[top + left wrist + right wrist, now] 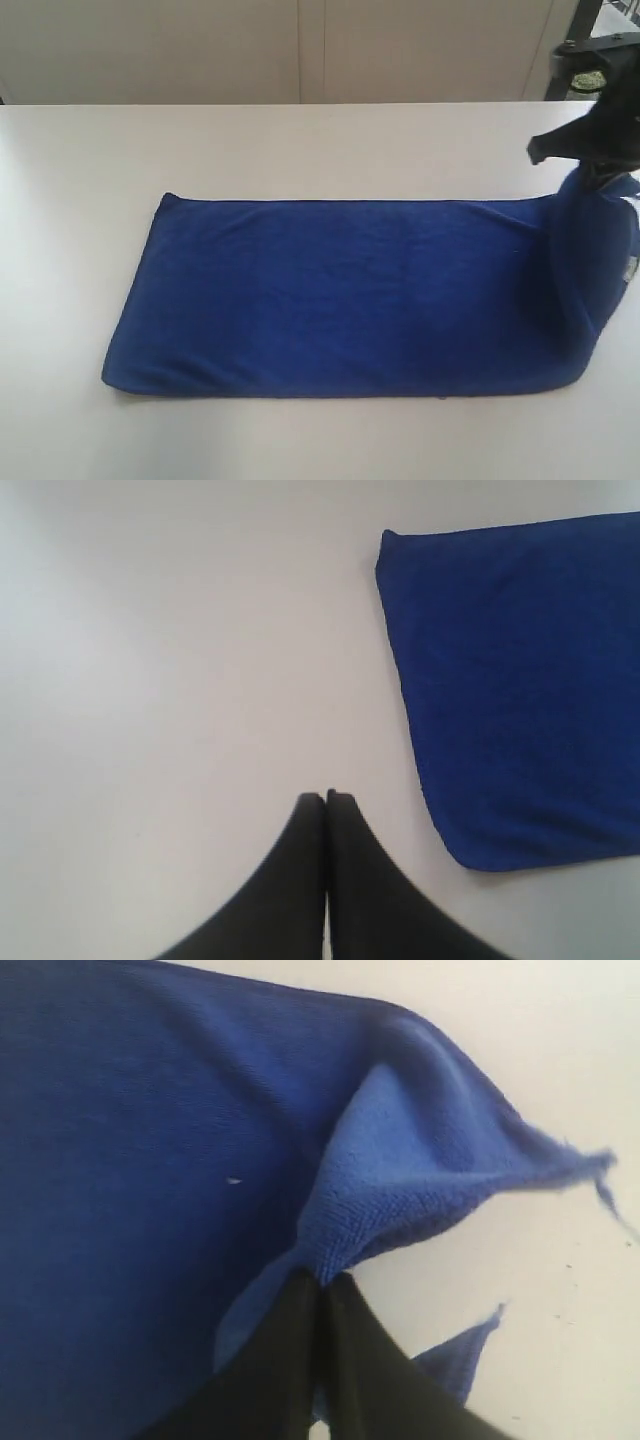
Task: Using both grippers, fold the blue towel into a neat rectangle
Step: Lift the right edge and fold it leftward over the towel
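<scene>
the blue towel (340,290) lies long across the white counter (300,140), flat for most of its length. at its right end the right fingers (285,1360) are pinched tight on a bunched corner, holding that end up off the counter so it drapes in a fold. the left fingers (290,880) are pressed together on nothing, above bare counter near the towel's other end.
</scene>
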